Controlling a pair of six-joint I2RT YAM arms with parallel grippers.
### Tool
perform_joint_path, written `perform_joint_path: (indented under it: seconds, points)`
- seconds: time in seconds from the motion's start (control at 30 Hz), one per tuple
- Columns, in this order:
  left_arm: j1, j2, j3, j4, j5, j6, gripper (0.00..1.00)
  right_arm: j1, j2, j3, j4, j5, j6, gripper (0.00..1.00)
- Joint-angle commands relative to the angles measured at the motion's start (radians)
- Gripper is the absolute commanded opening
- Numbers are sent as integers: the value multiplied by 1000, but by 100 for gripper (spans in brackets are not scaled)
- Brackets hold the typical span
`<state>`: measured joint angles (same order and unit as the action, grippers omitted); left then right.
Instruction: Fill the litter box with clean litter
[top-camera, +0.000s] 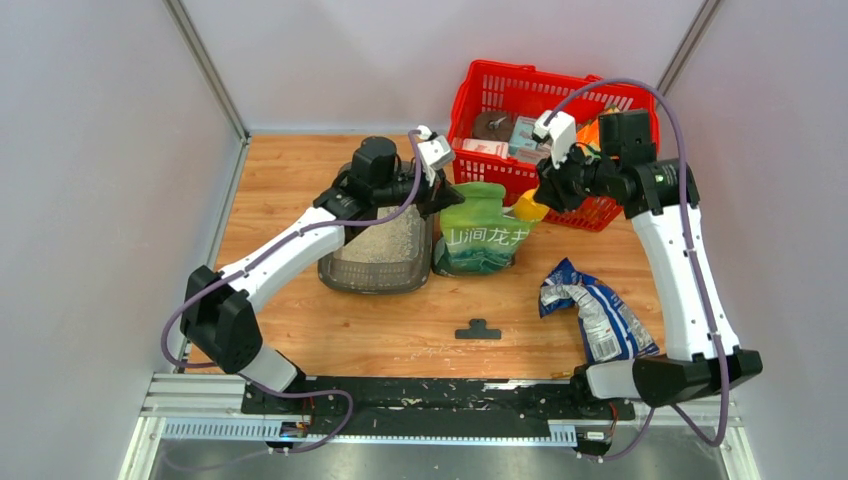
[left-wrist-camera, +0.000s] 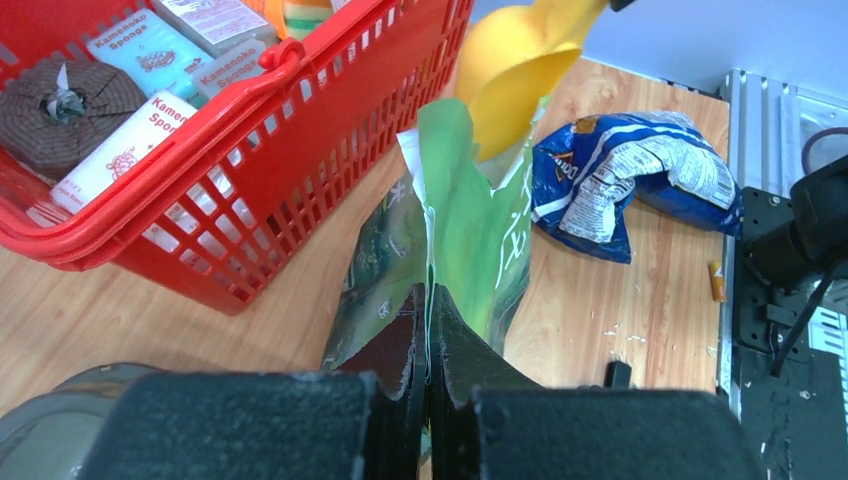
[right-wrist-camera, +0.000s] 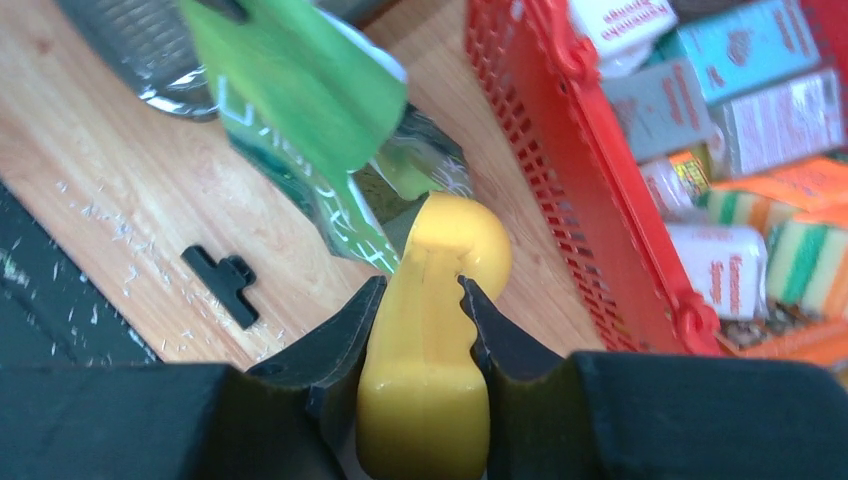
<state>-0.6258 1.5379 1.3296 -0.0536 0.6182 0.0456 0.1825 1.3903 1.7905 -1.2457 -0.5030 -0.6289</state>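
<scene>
**STATUS: BOTH CLAWS ENGAGED AT THE GREEN BAG**

**Top view.** Reference item: the green bag (top-camera: 485, 236), standing upright at the middle of the worktop (top-camera: 290, 205).
- The litter box (top-camera: 378, 262) sits just beside the bag on its left. Clean litter (top-camera: 388, 240) covers the floor of the box.
- My left claw (top-camera: 452, 196) meets the bag's upper left corner.
- My right claw (top-camera: 543, 197) sits at the bag's upper right and carries a yellow scoop (top-camera: 528, 208).
- The red basket (top-camera: 510, 95) stands behind the bag.
- A crumpled blue-and-white packet (top-camera: 597, 312) lies to the bag's right, nearer my bases.
- A black clip (top-camera: 478, 329) lies in front of the bag.

**Left wrist view.** My left claw is clenched on the bag's top edge. The film is pinched flat between the two fingers (left-wrist-camera: 455, 350). The scoop's bowl hangs above the far side of the bag's opening. The basket, beside the bag, holds packaged sponges. A grey corner of the litter box shows at the lower left, near the bag's base.

**Right wrist view.** My right claw grasps the scoop by its handle, one finger on each side. The scoop's rounded end touches the bag's opened top. I cannot tell whether it is inside the bag. The litter box shows at the upper left, beyond the bag.
</scene>
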Motion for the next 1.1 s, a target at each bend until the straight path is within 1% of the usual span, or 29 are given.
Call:
perform_joint_path:
  seconds: [0.0,0.1,0.13,0.23,0.27,0.33,0.37,0.47,0.63,0.83,0.9,0.93,0.97,1.0,1.03,1.07]
  points:
    - [8,-116,7,155,-31,-20,0,14,-114,-141,267,366,305,0]
    - [3,-148,-18,181,-63,-20,0,35,-126,-155,307,432,406,0]
    - [0,-162,-33,192,-67,-9,0,38,-128,-157,310,422,429,0]
    - [-8,-171,-44,193,-72,11,0,41,-131,-151,302,299,445,0]
    - [-9,-173,-47,196,-75,8,0,41,-131,-146,280,212,427,0]
    - [-9,-174,-56,211,-89,5,0,52,-126,-137,255,186,390,0]
    - [-11,-174,-58,218,-92,4,0,49,-113,-126,212,138,368,0]
    - [-9,-174,-59,233,-104,-1,0,55,-88,-132,154,86,322,0]
    - [-9,-174,-56,239,-106,-6,0,93,-45,-132,118,84,267,0]
    - [-9,-176,-58,259,-121,-32,0,97,-27,-120,94,101,213,0]
    - [-11,-176,-63,270,-129,-39,0,98,-34,-140,126,128,273,0]
    - [-11,-177,-61,281,-136,-64,0,97,-57,-185,161,153,312,0]
    - [-11,-179,-61,284,-138,-67,0,98,-74,-218,237,190,342,0]
    - [-11,-180,-60,287,-140,-69,0,98,-89,-247,282,217,421,0]
    - [-9,-183,-59,288,-140,-69,0,98,-115,-300,325,243,461,0]
    - [-9,-185,-58,287,-141,-66,0,98,-122,-316,386,291,498,0]
